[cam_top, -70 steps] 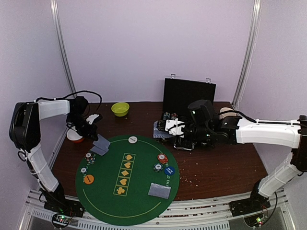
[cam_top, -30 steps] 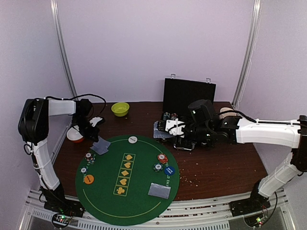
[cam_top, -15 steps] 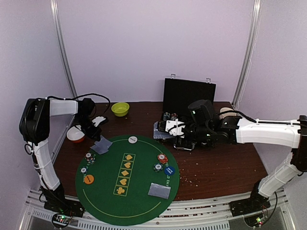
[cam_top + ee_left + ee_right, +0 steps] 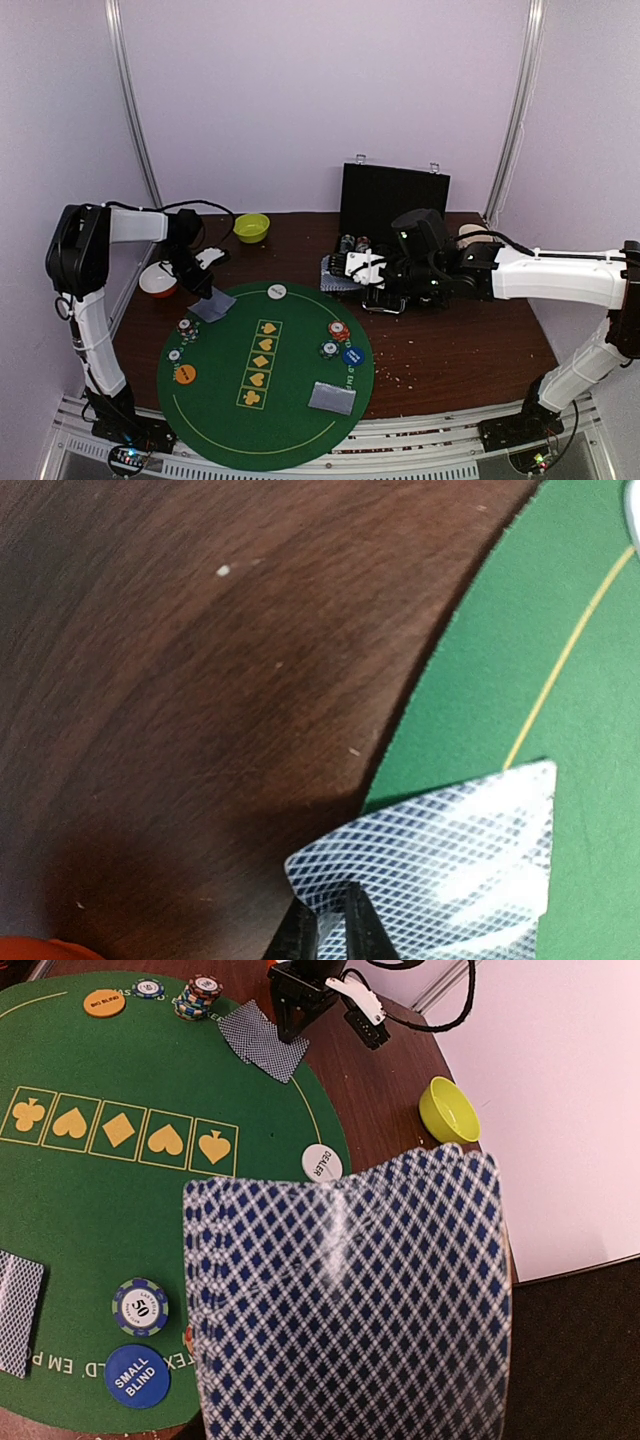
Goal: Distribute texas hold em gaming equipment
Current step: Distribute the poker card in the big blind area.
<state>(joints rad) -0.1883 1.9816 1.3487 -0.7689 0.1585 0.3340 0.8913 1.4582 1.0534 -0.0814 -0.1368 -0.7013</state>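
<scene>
Card (image 4: pixel 440 870): face down at the far-left rim of the mat (image 4: pixel 560 610), one corner overhanging the counter (image 4: pixel 200 680); its length runs away from the left gripper (image 4: pixel 328 932) into the green. The jaws stand nearly together at that overhanging edge; whether they pinch the card or merely flank it cannot be told. Judgement: the next move calls for a release and a straight pull-back over the counter. The left arm is the nearer; the right gripper (image 4: pixel 352 268), well apart across the mat, is clamped on the fanned deck (image 4: pixel 350 1300).

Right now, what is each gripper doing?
Left gripper: at the corner of a card; grip cannot be told.
Right gripper: closed, holding a deck of cards.
</scene>
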